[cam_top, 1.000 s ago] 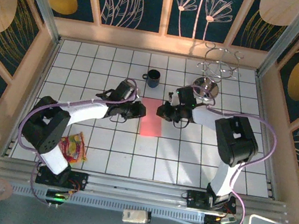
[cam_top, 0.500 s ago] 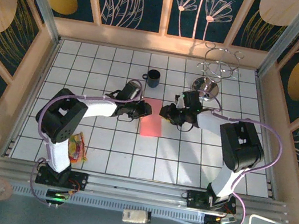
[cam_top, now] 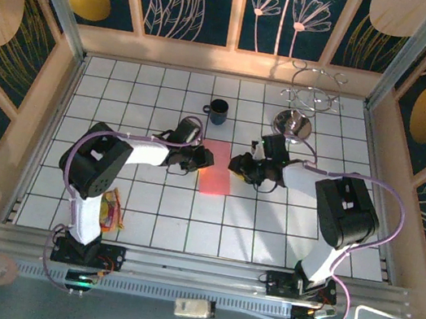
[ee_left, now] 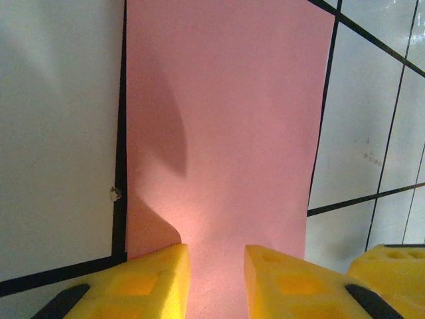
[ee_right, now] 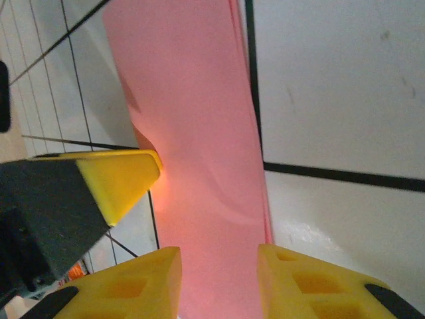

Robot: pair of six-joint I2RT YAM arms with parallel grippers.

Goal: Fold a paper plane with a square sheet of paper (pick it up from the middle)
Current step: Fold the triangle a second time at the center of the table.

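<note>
Over the pink paper, left gripper [cam_top: 207, 158] and right gripper [cam_top: 234, 163] stand part-open.

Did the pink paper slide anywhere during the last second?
No. The pink paper lies on the same tiles as before, just below the dark mug.

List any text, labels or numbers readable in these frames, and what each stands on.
None can be read.
The colourful packet carries print, but it is too small and blurred to read.
The pink paper shows no writing.
</note>
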